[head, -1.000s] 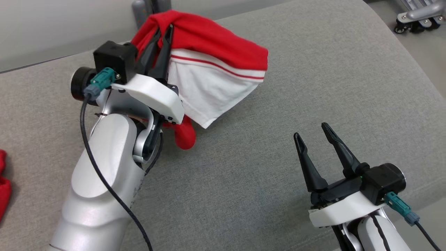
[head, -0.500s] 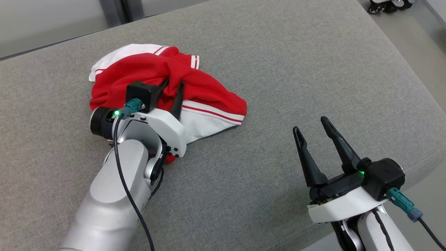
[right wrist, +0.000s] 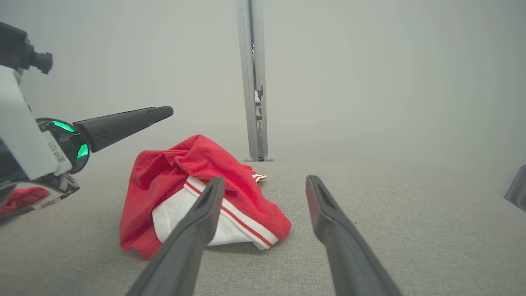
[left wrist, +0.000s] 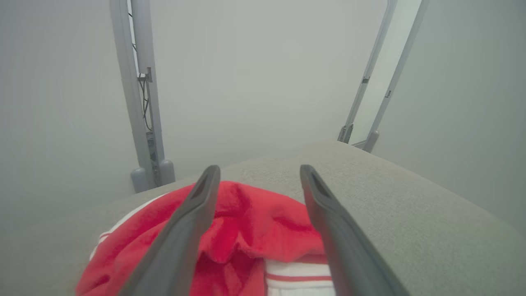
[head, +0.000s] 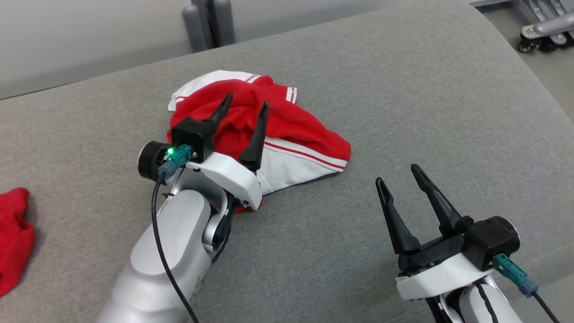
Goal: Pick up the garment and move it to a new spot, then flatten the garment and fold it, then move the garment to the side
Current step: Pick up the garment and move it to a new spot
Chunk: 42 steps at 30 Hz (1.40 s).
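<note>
Garment – red, with a white panel and thin red-and-white stripes – lies in a loose heap on the grey bench, towards its far edge and a little left of the middle. White panel is on the near side, with red cloth bunched over the top. A second ago it hung off the bench, pinched in the left gripper's fingers. Half a second ago it was down on the surface with the fingers starting to part. Now it lies free.

Left gripper is above the heap with its fingers spread wide and nothing between them. The right wrist view shows one of its fingers well clear of the cloth.

Right gripper is as it was – spread, empty, over the bench's near right part, apart from the garment.

A second red cloth sits at the bench's left edge, well apart.

Judgement: the pick-and-move step looks finished. Flattening comes next, and the cloth is doubled over itself, so each gripper will likely need its own hem or corner to draw it out flat. No fold has begun.
</note>
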Motion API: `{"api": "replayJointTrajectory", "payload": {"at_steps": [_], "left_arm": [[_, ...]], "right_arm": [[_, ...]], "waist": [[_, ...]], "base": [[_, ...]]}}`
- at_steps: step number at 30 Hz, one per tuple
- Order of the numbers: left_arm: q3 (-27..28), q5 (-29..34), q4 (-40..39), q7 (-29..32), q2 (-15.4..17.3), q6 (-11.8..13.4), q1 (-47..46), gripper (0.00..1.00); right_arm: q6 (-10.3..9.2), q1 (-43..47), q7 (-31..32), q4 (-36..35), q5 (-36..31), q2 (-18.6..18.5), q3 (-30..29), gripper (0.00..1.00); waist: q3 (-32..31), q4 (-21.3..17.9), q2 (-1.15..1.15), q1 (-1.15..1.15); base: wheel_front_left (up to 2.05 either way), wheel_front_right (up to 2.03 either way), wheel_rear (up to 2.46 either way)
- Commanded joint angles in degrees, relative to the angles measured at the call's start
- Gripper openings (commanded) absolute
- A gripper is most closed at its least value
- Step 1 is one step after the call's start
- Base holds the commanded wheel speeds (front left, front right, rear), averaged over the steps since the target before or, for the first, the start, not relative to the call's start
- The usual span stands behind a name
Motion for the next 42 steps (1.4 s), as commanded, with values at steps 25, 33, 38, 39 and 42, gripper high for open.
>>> {"api": "replayJointTrajectory", "payload": {"at_steps": [25, 33, 38, 39, 42], "left_arm": [[11.1, 3.4, -27.8, -3.2, 4.8, 8.2, 30.9, 1.00], [13.9, 7.2, -30.8, -3.3, 3.1, 8.5, 40.5, 1.00], [15.1, 8.9, -32.0, -3.3, 2.0, 7.7, 44.2, 1.00], [15.1, 8.9, -32.0, -3.3, 2.0, 7.7, 44.2, 1.00], [16.4, 11.2, -32.5, -3.3, 1.7, 7.1, 45.8, 1.00]], "right_arm": [[0.01, 6.7, -0.4, 0.3, -1.9, -0.3, -1.3, 1.00], [0.01, 9.4, -0.4, -0.1, -1.5, -0.3, -3.2, 1.00], [0.01, 11.0, -0.4, -0.4, -1.7, -0.3, -4.8, 1.00], [0.01, 11.0, -0.4, -0.4, -1.7, -0.3, -4.8, 1.00], [0.01, 11.9, -0.4, -0.4, -1.7, -0.3, -5.8, 1.00]], "waist": [[-12.1, 18.1, 0.00, 0.00], [-14.8, 18.9, 0.00, 0.00], [-15.5, 18.6, 0.00, 0.00], [-15.5, 18.6, 0.00, 0.00], [-16.0, 18.3, 0.00, 0.00]], "base": [[0.00, 0.00, 0.00], [0.00, 0.00, 0.00], [0.00, 0.00, 0.00], [0.00, 0.00, 0.00], [0.00, 0.00, 0.00]]}}
